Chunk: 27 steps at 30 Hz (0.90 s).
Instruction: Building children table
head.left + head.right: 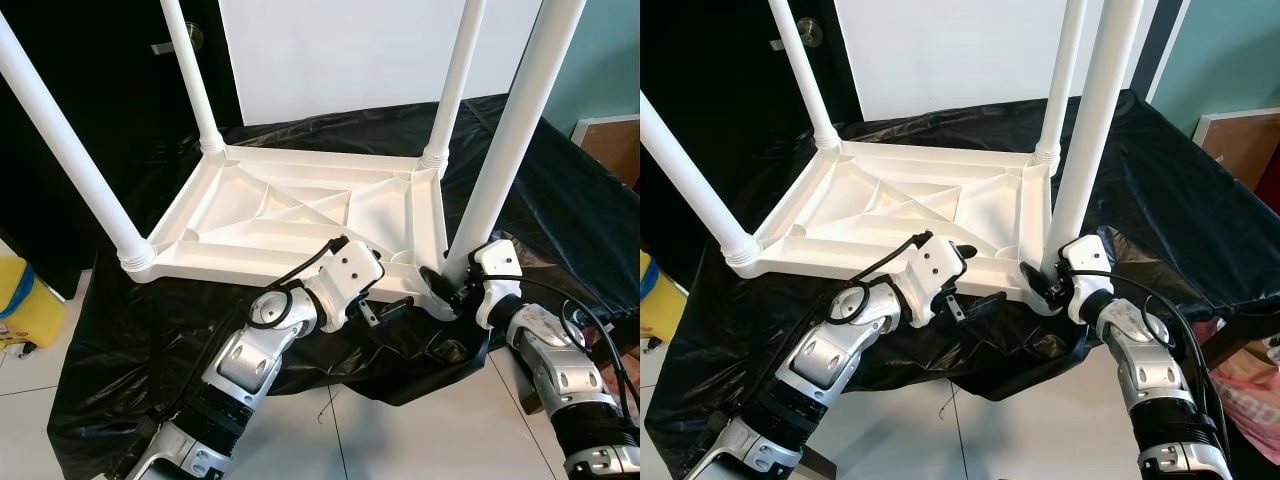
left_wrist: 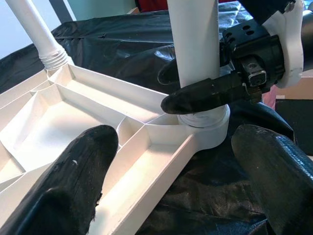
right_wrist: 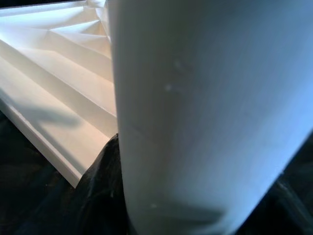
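A white plastic table (image 1: 300, 215) lies upside down on a black sheet (image 1: 560, 200), with its legs pointing up. My right gripper (image 1: 445, 285) is shut around the base of the near right leg (image 1: 510, 130), just above its socket; the leg (image 3: 205, 107) is very close between the fingers. One of its fingers (image 2: 205, 95) crosses the front of that leg (image 2: 193, 44). My left gripper (image 1: 385, 310) stands open at the table's near rim, left of that corner. Its fingers (image 2: 73, 191) are spread wide with the rim (image 2: 161, 166) between them, not touching it.
The sheet hangs over the front edge onto a tiled floor (image 1: 400, 440). A yellow object (image 1: 20, 300) sits at the far left. A brown box (image 1: 610, 145) stands at the right. A dark door with a knob (image 1: 190, 38) is behind.
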{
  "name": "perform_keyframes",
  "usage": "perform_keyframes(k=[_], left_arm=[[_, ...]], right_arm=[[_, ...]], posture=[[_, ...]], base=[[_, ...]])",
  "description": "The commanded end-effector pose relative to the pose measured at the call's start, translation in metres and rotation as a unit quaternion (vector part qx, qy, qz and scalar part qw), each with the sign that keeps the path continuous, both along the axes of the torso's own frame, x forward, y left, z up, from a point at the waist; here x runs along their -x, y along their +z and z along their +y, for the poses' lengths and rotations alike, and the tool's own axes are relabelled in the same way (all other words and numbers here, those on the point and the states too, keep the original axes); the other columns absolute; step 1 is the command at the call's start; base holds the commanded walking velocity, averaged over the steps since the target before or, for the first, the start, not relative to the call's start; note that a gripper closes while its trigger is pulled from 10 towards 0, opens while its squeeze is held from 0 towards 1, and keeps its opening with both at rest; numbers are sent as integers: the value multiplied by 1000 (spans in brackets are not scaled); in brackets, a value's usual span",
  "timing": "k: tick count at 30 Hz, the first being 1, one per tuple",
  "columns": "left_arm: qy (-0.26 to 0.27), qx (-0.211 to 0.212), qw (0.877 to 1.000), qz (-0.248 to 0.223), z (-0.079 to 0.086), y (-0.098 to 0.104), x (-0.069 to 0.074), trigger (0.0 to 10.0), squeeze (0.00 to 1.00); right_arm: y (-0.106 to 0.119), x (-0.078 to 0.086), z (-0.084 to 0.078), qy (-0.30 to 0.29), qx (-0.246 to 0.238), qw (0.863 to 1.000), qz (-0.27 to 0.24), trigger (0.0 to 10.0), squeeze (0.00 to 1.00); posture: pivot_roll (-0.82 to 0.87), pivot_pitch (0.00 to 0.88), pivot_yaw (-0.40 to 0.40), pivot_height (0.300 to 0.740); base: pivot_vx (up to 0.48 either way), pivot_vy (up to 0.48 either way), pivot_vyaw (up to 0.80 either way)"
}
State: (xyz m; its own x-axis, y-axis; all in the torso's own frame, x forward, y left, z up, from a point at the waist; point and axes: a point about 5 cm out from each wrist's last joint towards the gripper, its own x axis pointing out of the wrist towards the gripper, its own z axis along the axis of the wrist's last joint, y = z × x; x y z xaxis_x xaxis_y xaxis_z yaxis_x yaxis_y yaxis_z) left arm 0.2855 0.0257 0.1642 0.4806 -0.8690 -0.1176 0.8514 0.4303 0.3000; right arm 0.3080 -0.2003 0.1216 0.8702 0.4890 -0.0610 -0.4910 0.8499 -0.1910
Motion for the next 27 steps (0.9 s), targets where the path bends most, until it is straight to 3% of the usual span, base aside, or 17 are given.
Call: perform_keyframes(k=[1, 6, 7, 11, 13, 14, 16, 19, 22, 27], left_arm=[[-5, -5, 1000, -1, 0, 0, 1, 10000, 0], [-7, -4, 1000, -1, 0, 0, 1, 10000, 0], [-8, -4, 1000, 0, -1, 0, 1, 10000, 0], [-8, -3, 1000, 0, -1, 1, 1, 10000, 0], [-10, -3, 1000, 2, -2, 0, 1, 10000, 0], [-10, -3, 1000, 2, -2, 0, 1, 10000, 0], [-10, -3, 1000, 3, -2, 0, 0, 10000, 0], [-9, -3, 1000, 3, -2, 0, 0, 10000, 0], [-11, -2, 1000, 3, -2, 0, 0, 10000, 0], [-11, -2, 1000, 3, -2, 0, 1, 10000, 0]], right_arm=[[-10, 3, 7, 23, 6, 1000, 20, 0, 0], [-12, 3, 6, 13, -2, 1000, 24, 0, 0], [-13, 4, 6, -1, -8, 1000, 26, 10000, 0], [-13, 4, 6, -6, -10, 1000, 27, 10000, 0], [-14, 4, 9, -71, -17, 997, 21, 10000, 0], [-14, 4, 9, -71, -17, 997, 21, 10000, 0], [-17, 6, 14, -160, -35, 986, 17, 10000, 0], [-17, 6, 15, -172, -38, 984, 17, 10000, 0], [-21, 8, 18, -244, -61, 968, 21, 10000, 0], [-22, 9, 20, -263, -67, 962, 21, 10000, 0]], posture=[[-174, 26, -6, 740], [-178, 28, -3, 740], [-182, 32, -1, 740], [-182, 32, -1, 740], [-189, 39, 3, 740], [-189, 39, 3, 740], [-191, 41, 6, 740], [-191, 41, 6, 740], [-192, 41, 6, 740], [-193, 41, 6, 740]], base=[[0, 0, 0], [0, 0, 0], [0, 0, 0], [0, 0, 0], [0, 0, 0], [0, 0, 0], [0, 0, 0], [0, 0, 0], [0, 0, 0], [0, 0, 0]])
